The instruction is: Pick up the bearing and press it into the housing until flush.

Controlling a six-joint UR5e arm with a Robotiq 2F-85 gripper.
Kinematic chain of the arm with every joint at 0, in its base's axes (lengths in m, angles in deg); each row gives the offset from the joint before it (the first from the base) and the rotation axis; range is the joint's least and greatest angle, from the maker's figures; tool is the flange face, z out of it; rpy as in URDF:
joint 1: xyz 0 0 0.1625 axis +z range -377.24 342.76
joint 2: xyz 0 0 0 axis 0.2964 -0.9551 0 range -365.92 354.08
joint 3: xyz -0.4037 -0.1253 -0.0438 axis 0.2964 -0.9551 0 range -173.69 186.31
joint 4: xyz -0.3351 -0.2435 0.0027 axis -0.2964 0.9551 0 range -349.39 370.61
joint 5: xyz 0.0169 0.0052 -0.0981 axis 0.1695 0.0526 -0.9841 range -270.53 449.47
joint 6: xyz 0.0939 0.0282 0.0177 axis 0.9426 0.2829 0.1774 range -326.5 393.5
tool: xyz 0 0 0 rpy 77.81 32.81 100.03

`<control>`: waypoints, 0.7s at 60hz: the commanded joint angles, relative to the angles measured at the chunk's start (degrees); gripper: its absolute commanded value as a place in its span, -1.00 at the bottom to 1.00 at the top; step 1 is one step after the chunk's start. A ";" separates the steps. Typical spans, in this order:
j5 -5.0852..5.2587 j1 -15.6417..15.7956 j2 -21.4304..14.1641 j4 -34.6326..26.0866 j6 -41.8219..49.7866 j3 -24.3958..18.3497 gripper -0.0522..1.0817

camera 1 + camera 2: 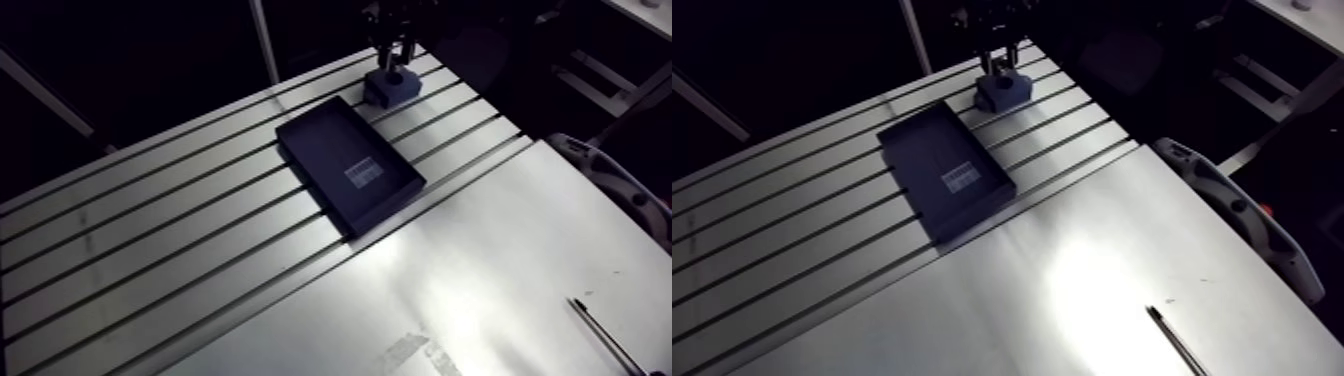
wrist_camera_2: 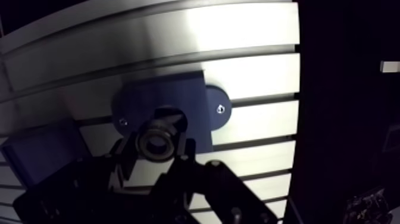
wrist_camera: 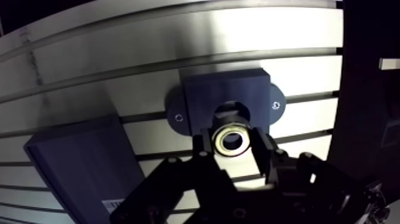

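I've got one white label (image 1: 364, 173) on the dark tray (image 1: 322, 140). Print's too small, I can't read it.

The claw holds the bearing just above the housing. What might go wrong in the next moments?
1. The bearing, held in the claw, does not look centred over the bore of the housing; pressing now may jam it tilted.
2. The claw grips only its outer rim, so it might slip under pressing force.
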 commanded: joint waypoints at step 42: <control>-0.09 -0.08 1.58 0.78 -0.06 0.06 0.88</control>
